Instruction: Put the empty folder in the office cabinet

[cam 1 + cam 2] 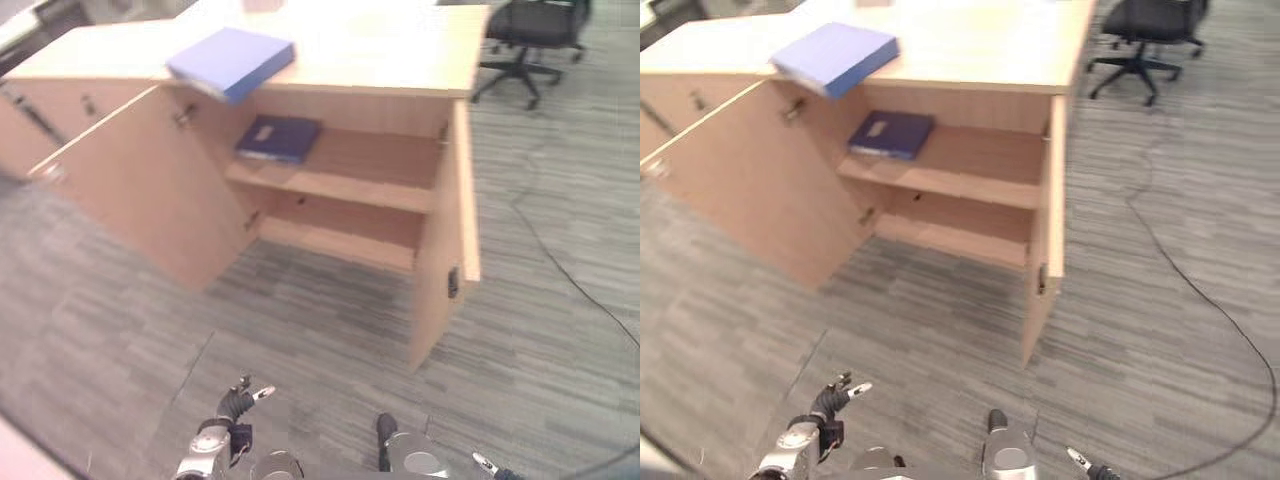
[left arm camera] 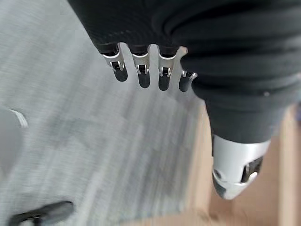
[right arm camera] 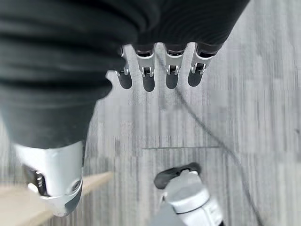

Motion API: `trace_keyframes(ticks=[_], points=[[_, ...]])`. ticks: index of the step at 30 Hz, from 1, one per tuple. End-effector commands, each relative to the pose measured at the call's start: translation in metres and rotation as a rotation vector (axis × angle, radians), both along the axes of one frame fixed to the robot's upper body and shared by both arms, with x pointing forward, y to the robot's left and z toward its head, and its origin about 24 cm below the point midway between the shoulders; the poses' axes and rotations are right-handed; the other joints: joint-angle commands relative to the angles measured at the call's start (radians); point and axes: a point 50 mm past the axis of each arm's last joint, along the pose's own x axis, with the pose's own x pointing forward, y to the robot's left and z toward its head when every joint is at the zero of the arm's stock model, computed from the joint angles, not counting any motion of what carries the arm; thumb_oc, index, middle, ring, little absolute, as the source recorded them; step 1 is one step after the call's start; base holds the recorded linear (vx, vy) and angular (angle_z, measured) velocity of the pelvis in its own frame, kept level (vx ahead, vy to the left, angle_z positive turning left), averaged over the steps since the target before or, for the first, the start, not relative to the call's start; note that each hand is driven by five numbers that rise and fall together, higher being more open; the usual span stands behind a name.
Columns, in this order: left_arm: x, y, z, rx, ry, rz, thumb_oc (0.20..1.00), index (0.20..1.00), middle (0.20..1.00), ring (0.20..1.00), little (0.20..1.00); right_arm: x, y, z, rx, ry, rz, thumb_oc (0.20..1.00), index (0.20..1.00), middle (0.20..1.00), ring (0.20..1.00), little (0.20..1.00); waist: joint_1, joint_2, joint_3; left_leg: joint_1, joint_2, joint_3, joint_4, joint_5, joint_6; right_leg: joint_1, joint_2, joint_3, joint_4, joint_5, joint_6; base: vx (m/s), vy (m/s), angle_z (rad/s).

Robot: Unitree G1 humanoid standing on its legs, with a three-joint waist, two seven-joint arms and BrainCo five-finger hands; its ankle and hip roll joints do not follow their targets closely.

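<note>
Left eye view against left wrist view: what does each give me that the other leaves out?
Left eye view: the light wooden office cabinet with both doors open, a light blue folder on its top, a dark blue folder on its upper shelf, and a black office chair behind. Left wrist view: the left hand close up, fingers straight, holding nothing. Shared: the grey striped carpet and that hand.

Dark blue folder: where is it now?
The dark blue folder lies flat at the left end of the open cabinet's upper shelf, below the lighter blue folder on top.
</note>
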Motion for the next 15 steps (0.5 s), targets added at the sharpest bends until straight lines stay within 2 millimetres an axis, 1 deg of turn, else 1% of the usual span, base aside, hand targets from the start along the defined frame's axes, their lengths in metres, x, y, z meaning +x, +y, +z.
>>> trace_keyframes(ticks=[1,2,3,4,5,6,8,9,11,12,13,14,15], points=[[0.012,0.002,0.011,0.008,-0.087,-0.016,1.0,1.0,1.0,1.0,1.0,-0.001,-0.017,0.006,-0.029,-0.023,-0.077,1.0,1.0,1.0,1.0,1.0,0.018,0.023,0.037,-0.002,0.038,-0.04,-0.129,0.092,0.044,0.009,-0.089,0.045,0.112,-0.138,0.131,0.22,0.261,-0.71],[0.011,0.001,0.011,0.008,-0.087,-0.018,1.0,1.0,1.0,1.0,1.0,-0.002,-0.02,0.008,-0.038,-0.02,-0.075,1.0,1.0,1.0,1.0,1.0,0.021,0.027,0.035,0.0,0.051,-0.066,-0.187,0.11,0.039,0.009,-0.091,0.069,0.126,-0.155,0.137,0.24,0.274,-0.84],[0.01,0.002,0.011,0.011,-0.082,-0.02,1.0,1.0,1.0,1.0,1.0,-0.002,-0.025,0.01,-0.051,-0.018,-0.074,1.0,1.0,1.0,1.0,1.0,0.026,0.033,0.035,-0.012,0.068,-0.105,-0.235,0.142,0.032,0.009,-0.091,0.099,0.143,-0.173,0.144,0.35,0.361,-0.73],[0.01,0.004,0.01,0.017,-0.076,-0.01,1.0,1.0,1.0,1.0,1.0,0.0,-0.03,0.012,-0.07,-0.024,-0.071,1.0,1.0,1.0,1.0,1.0,0.033,0.045,0.036,-0.053,0.099,-0.172,-0.293,0.195,0.02,0.019,-0.09,0.145,0.171,-0.203,0.155,0.28,0.277,-0.67],[0.01,0.004,0.01,0.017,-0.076,-0.01,1.0,1.0,1.0,1.0,1.0,0.0,-0.03,0.012,-0.07,-0.024,-0.07,1.0,1.0,1.0,1.0,1.0,0.034,0.041,0.036,-0.048,0.096,-0.169,-0.297,0.196,0.02,0.018,-0.093,0.147,0.18,-0.21,0.155,0.3,0.281,-0.41],[0.01,0.006,0.01,0.022,-0.076,0.001,1.0,1.0,1.0,1.0,1.0,0.001,-0.032,0.014,-0.079,-0.033,-0.073,1.0,1.0,1.0,1.0,1.0,0.036,0.045,0.038,-0.075,0.115,-0.185,-0.312,0.208,0.012,0.025,-0.093,0.171,0.197,-0.226,0.159,0.24,0.185,-0.51],[0.009,0.012,0.01,0.038,-0.077,0.017,1.0,1.0,1.0,1.0,1.0,0.004,-0.032,0.014,-0.083,-0.046,-0.064,1.0,1.0,1.0,1.0,1.0,0.046,0.034,0.041,-0.104,0.143,-0.197,-0.329,0.221,0.005,0.027,-0.105,0.216,0.254,-0.271,0.164,0.39,0.341,-0.7],[0.01,0.015,0.011,0.052,-0.083,0.025,1.0,1.0,1.0,1.0,1.0,0.009,-0.03,0.014,-0.08,-0.059,-0.046,1.0,1.0,1.0,1.0,1.0,0.054,0.032,0.042,-0.115,0.172,-0.221,-0.337,0.228,-0.003,0.029,-0.106,0.252,0.289,-0.3,0.18,0.38,0.427,-0.83],[0.01,0.016,0.012,0.049,-0.089,0.038,1.0,1.0,1.0,1.0,1.0,0.012,-0.028,0.014,-0.076,-0.067,-0.03,1.0,1.0,1.0,1.0,1.0,0.064,0.029,0.036,-0.116,0.189,-0.246,-0.331,0.236,-0.014,0.025,-0.114,0.28,0.313,-0.322,0.197,0.27,0.43,-0.91],[0.01,0.016,0.012,0.042,-0.094,0.046,1.0,1.0,1.0,1.0,1.0,0.013,-0.027,0.014,-0.073,-0.07,-0.023,1.0,1.0,1.0,1.0,1.0,0.068,0.026,0.031,-0.123,0.196,-0.243,-0.323,0.239,-0.022,0.032,-0.129,0.282,0.307,-0.325,0.208,0.17,0.404,-0.79],[0.012,0.016,0.013,0.037,-0.103,0.053,1.0,1.0,1.0,1.0,1.0,0.012,-0.025,0.013,-0.064,-0.073,-0.021,1.0,1.0,1.0,1.0,1.0,0.066,0.026,0.021,-0.122,0.205,-0.217,-0.325,0.231,-0.03,0.038,-0.149,0.275,0.3,-0.324,0.222,0.11,0.266,-0.52],[0.011,0.016,0.013,0.037,-0.102,0.053,1.0,1.0,1.0,1.0,1.0,0.012,-0.025,0.013,-0.064,-0.072,-0.021,1.0,1.0,1.0,1.0,1.0,0.067,0.024,0.02,-0.12,0.204,-0.214,-0.326,0.23,-0.03,0.039,-0.151,0.276,0.298,-0.325,0.223,0.1,0.301,-0.26],[0.014,0.015,0.014,0.03,-0.112,0.057,1.0,1.0,1.0,1.0,1.0,0.01,-0.025,0.013,-0.062,-0.075,-0.029,1.0,1.0,1.0,1.0,1.0,0.066,0.024,0.011,-0.127,0.216,-0.192,-0.325,0.232,-0.041,0.049,-0.172,0.27,0.287,-0.32,0.237,0.11,0.341,-0.06]])
